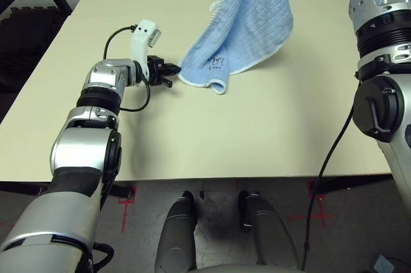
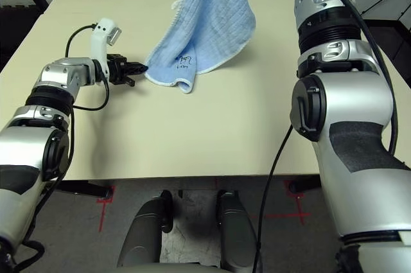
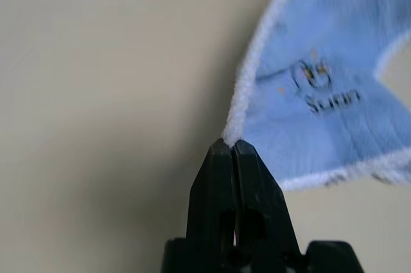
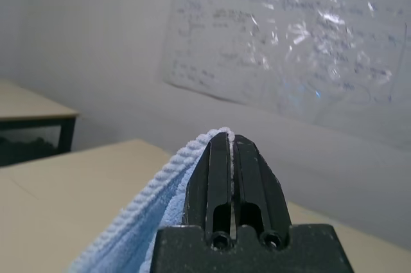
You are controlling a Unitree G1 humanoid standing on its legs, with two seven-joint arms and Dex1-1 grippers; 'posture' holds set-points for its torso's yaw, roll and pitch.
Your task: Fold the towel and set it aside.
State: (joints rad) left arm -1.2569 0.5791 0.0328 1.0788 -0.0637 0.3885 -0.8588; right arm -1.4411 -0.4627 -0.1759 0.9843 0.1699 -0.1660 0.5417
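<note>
While hanging as a draped sheet above the pale table [image 1: 257, 132], the towel [image 1: 250, 22] is showing a light-blue, fluffy, waffle-like surface with white stitched edging running along its borders. Sagging from the upper part of the head views down toward the tabletop, with its lowest corner curling over and seeming to rest on or just above the surface near the table's middle. Carrying a small dark embroidered motif [image 3: 314, 77] with a line of lettering beneath it close to that lower corner, too blurred to be read for certain. Being pinched at its leftmost low corner by the left gripper [image 3: 230, 148], whose two black fingers are pressing together on the white edging right at the corner point. Being gripped at an upper edge by the right gripper [image 4: 229, 138], its black fingers likewise closing tight with the ribbed white edge of the cloth peeking out at their tips and blue pile spilling away below. Reaching in low from the left, the left arm [image 1: 96, 112] is lying close over the table, a white camera housing [image 1: 144, 36] standing up on its wrist. Rising high on the right, the right arm [image 2: 334, 42] is lifting its end of the cloth well clear of the table.
</note>
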